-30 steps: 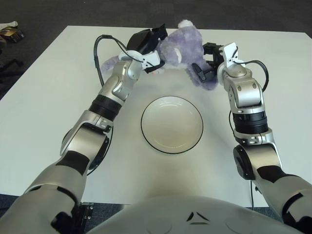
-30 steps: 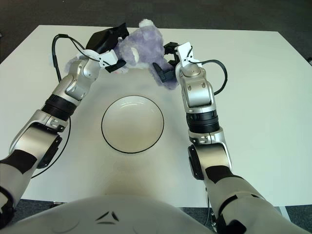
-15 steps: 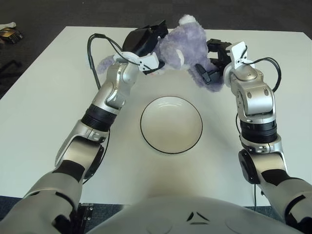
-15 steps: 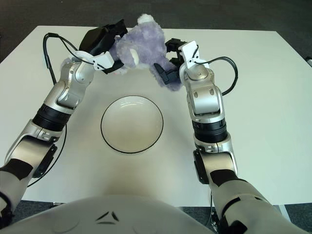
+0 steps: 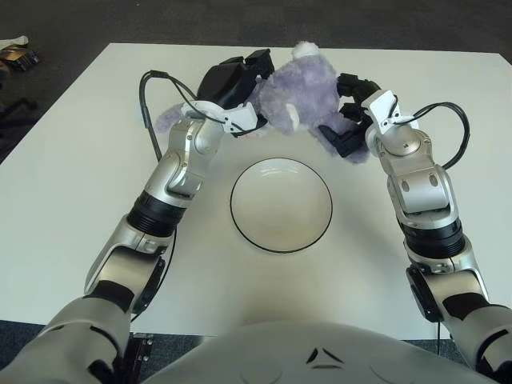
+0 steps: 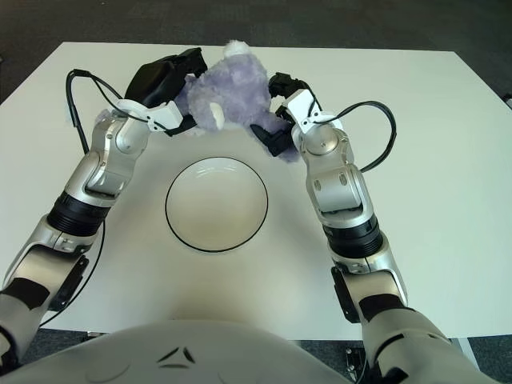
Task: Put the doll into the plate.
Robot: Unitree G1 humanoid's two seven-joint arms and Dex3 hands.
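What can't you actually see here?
- Doll: its left flank, hidden behind the left hand, both views.
- Doll's lower right side: covered by the right hand.
- Whether the doll touches the table: cannot tell.
- Plate: fully visible, nothing in it.

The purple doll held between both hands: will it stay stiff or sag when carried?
The doll looks plush, so it probably sags and squashes. The left robot hand and right robot hand grip opposite sides; its limbs likely dangle. It seems light.

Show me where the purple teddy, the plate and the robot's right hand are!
Purple teddy [image 5: 298, 86], left eye view, its fluffy body.
Plate [image 5: 281, 247], left eye view, its near rim.
Right hand [image 5: 350, 112], left eye view, between its fingertips.
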